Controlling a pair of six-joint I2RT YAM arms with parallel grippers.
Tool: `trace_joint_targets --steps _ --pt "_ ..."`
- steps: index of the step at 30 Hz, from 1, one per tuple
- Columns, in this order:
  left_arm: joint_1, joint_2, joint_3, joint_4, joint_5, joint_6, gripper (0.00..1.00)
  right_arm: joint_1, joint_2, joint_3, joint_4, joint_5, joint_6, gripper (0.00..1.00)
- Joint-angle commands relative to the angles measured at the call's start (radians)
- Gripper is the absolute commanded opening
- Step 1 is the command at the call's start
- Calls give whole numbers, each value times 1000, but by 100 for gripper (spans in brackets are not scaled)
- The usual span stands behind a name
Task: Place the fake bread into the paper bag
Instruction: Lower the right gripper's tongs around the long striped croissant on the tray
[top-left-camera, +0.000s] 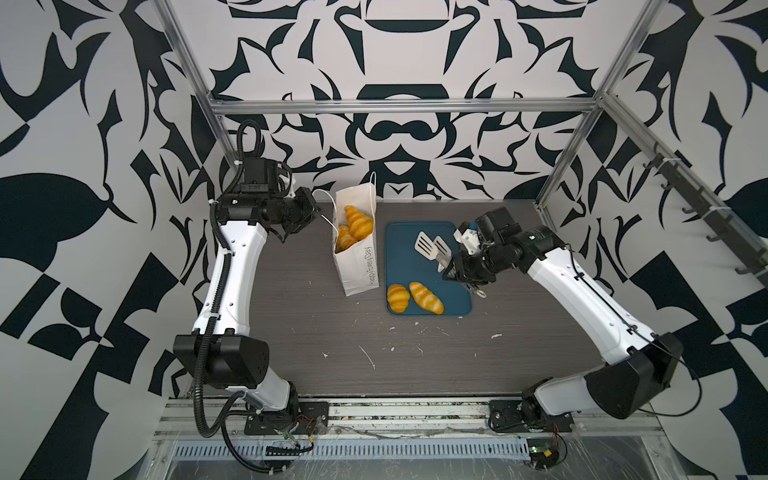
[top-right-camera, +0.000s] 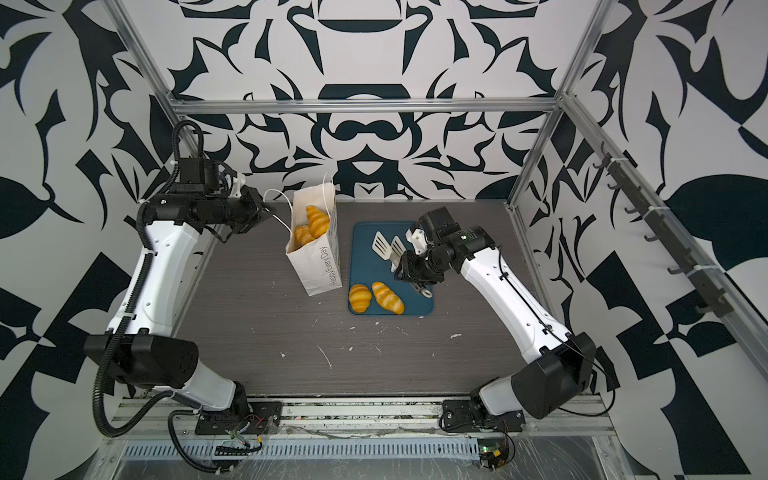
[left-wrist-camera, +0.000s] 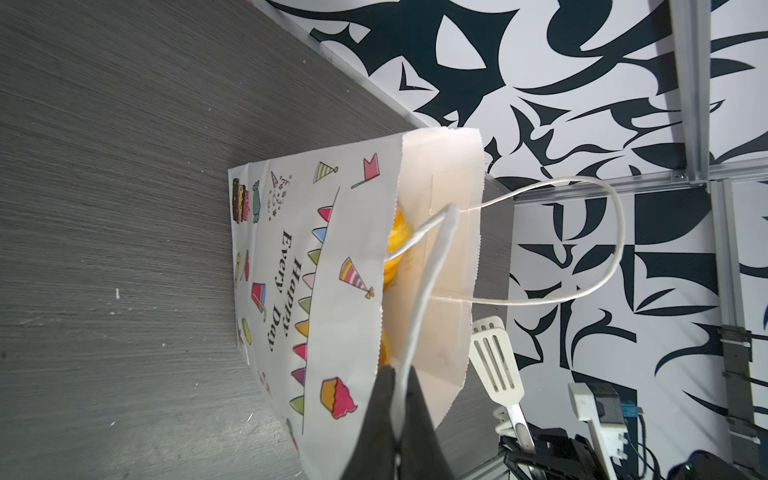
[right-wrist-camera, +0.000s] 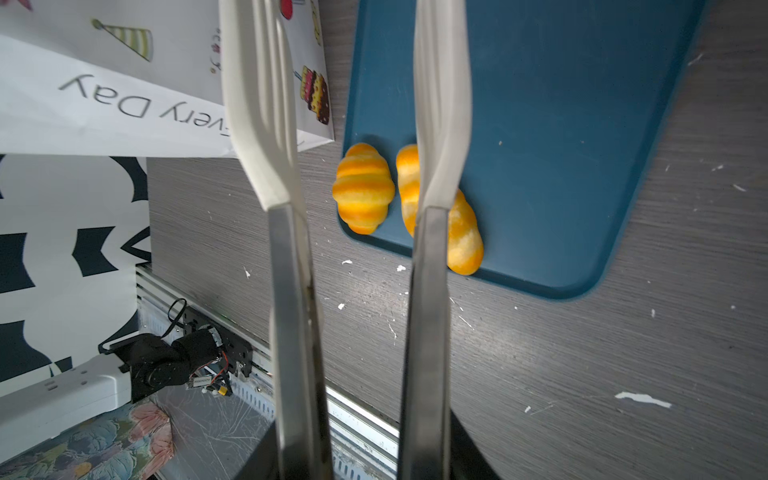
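The white paper bag (top-left-camera: 359, 266) (top-right-camera: 320, 266) (left-wrist-camera: 291, 270) stands upright left of the blue tray (top-left-camera: 403, 257) (right-wrist-camera: 561, 124). Glossy orange fake bread (top-left-camera: 358, 222) (left-wrist-camera: 395, 232) shows inside its open mouth. My left gripper (top-left-camera: 318, 212) (left-wrist-camera: 399, 382) is shut on the bag's near cord handle (left-wrist-camera: 419, 299), holding it out to the left. Two more croissants (top-left-camera: 398, 298) (top-left-camera: 426, 297) (right-wrist-camera: 363, 189) lie at the tray's near end. My right gripper (top-left-camera: 451, 270) (right-wrist-camera: 365, 457) is part open, holding metal tongs (top-left-camera: 432, 247) (right-wrist-camera: 440, 124). Their white slotted tips hang apart and empty above the tray.
The bag's far handle (left-wrist-camera: 615, 249) loops free toward the back wall. White flecks (top-left-camera: 368, 357) dot the dark wood table in front of the tray. Aluminium frame posts (top-left-camera: 569, 149) stand at the back corners, and a rail (top-left-camera: 374, 409) runs along the front.
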Motion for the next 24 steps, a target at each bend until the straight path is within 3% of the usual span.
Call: trace_joint_targets --steps 1,24 --pt "4 -28 -16 -6 9 -6 0 -1 -33 -18 3 38 12 44" --pt "4 -39 -56 11 10 -9 0 1 45 -96 -107 83 -14 44"
